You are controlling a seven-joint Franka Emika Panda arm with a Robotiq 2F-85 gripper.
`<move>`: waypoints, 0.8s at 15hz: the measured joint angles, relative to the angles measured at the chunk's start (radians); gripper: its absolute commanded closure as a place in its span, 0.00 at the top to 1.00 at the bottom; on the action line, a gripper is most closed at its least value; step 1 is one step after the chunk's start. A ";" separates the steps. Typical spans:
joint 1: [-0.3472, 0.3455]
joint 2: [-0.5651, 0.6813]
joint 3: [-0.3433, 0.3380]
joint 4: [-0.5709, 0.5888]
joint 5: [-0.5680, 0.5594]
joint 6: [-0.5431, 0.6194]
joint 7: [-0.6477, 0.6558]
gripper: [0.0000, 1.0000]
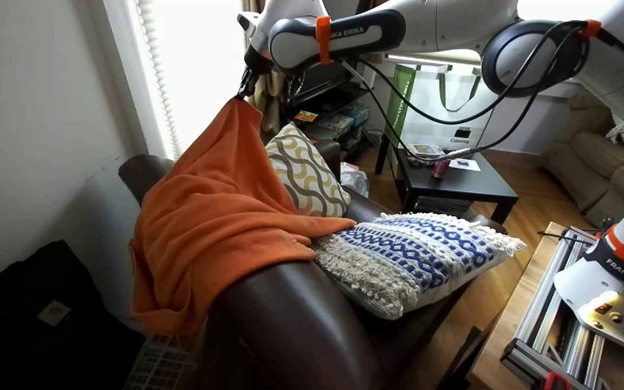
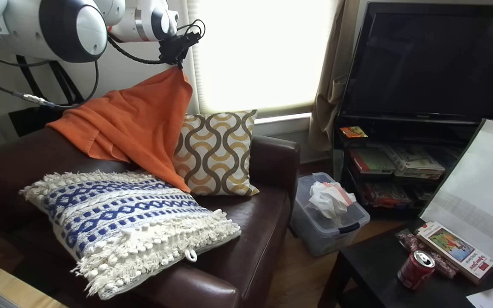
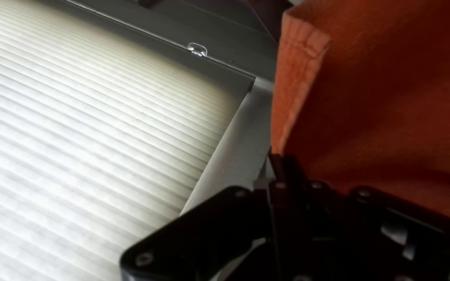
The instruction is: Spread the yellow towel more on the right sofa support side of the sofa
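Observation:
The towel, an orange fleecy cloth, shows in both exterior views (image 1: 209, 211) (image 2: 131, 115) and fills the right of the wrist view (image 3: 389, 97). My gripper (image 1: 240, 97) (image 2: 180, 67) is shut on one corner and holds it raised above the sofa (image 2: 263, 209); the fingertips (image 3: 279, 156) meet at the cloth's edge. The rest of the towel lies in folds over the sofa's broad rounded dark brown leather support (image 1: 296, 309) and hangs down its outer side. One pointed end reaches the blue and white cushion. The leather beneath the towel is hidden.
A fringed blue and white cushion (image 1: 409, 254) (image 2: 135, 214) and a wavy-patterned cushion (image 1: 306, 173) (image 2: 216, 149) are on the sofa beside the towel. A window blind (image 3: 92, 136) is close to the gripper. A black table (image 1: 463, 179) with a red can (image 2: 416, 269) stands beyond the sofa.

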 measured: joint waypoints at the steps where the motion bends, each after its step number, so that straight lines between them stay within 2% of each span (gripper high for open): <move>1: 0.000 0.000 0.000 0.000 0.000 0.000 0.000 0.01; 4: 0.009 0.003 0.001 0.025 -0.001 0.000 -0.044 0.01; 12: 0.062 0.064 0.005 0.203 -0.001 -0.005 -0.274 0.01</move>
